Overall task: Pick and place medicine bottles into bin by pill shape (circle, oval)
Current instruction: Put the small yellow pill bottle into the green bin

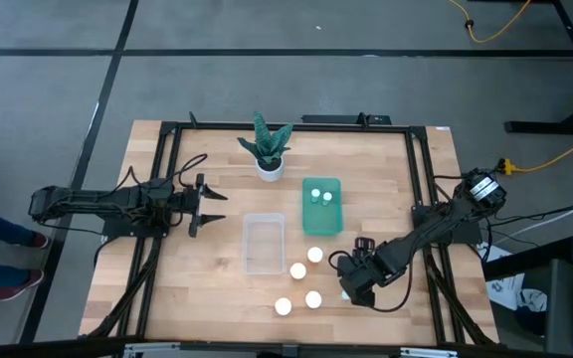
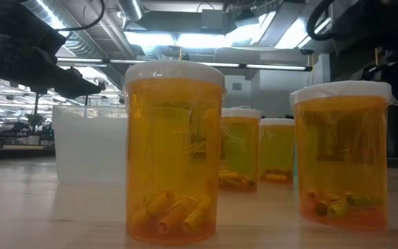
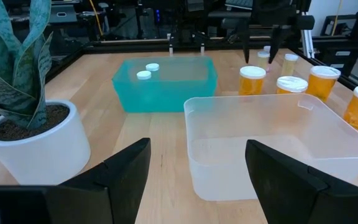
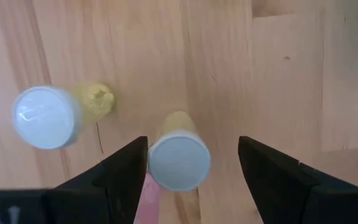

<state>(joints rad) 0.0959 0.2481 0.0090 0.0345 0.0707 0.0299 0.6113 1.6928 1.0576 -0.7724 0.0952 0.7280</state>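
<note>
Four orange medicine bottles with white caps (image 1: pixel 297 270) stand on the table near its near edge; they also show in the low view (image 2: pixel 175 152). Two more white-capped bottles (image 1: pixel 315 195) stand in the teal bin (image 1: pixel 335 221). My right gripper (image 4: pixel 194 146) is open and points down. Its fingers stand on either side of a small yellowish bottle's white cap (image 4: pixel 179 160), above it and apart from it. A second small bottle (image 4: pixel 45 117) stands beside that one. My left gripper (image 3: pixel 197 149) is open and empty, left of the clear bin (image 1: pixel 265 244).
A white plant pot (image 1: pixel 271 167) with a green plant stands at the far middle. The clear bin (image 3: pixel 278 143) lies just ahead of my left gripper, with the teal bin (image 3: pixel 166 87) beyond it. Black rails (image 1: pixel 167 179) run along the table's sides.
</note>
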